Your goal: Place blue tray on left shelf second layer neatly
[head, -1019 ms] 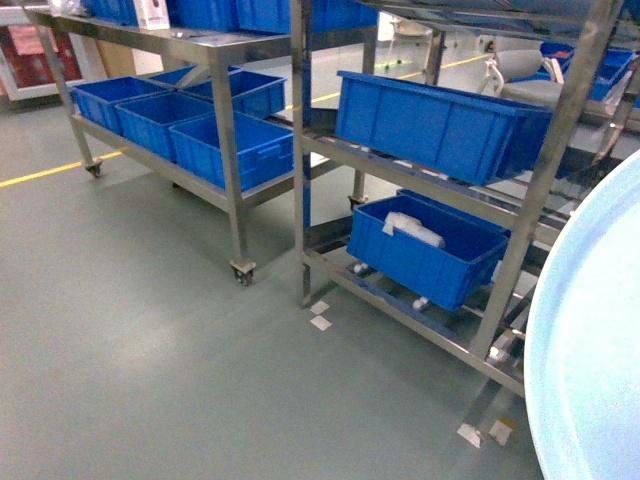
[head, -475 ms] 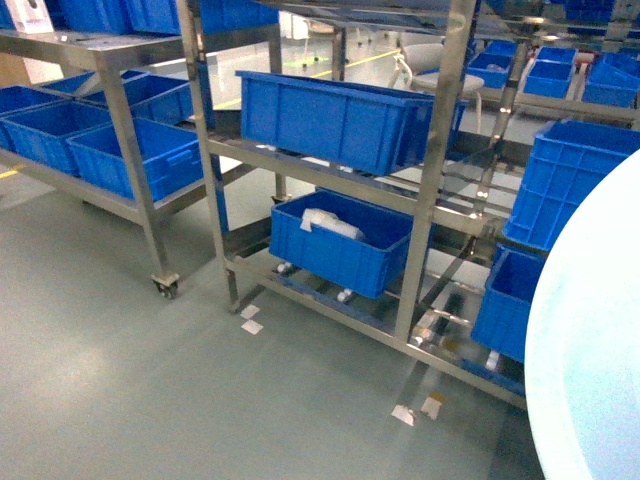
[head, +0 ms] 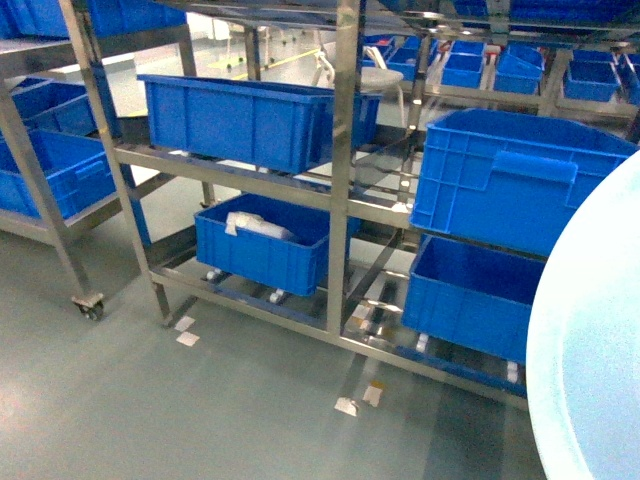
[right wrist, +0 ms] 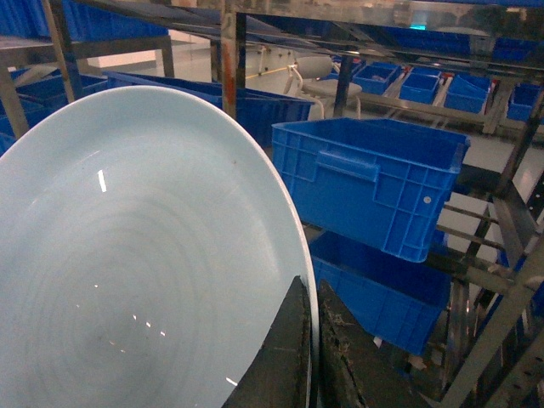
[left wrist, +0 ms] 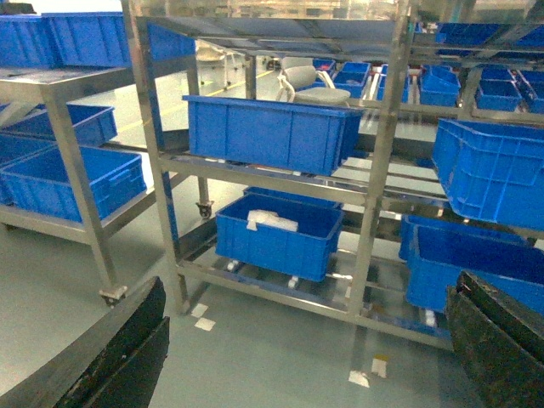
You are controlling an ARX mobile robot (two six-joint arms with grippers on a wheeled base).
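Tray, the blue tray (right wrist: pixel 144 280) (cropped), seemingly pinched by right end effector (right wrist: pixel 310 357).

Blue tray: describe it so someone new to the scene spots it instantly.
Start at the steel rack loaded with blue crates. In front of it, at the head view's right edge, the right gripper pinches the rim of the blue tray. It is the only pale sky-blue, round, shallow, glossy dish; everything else blue is a deep, dark, rectangular crate.
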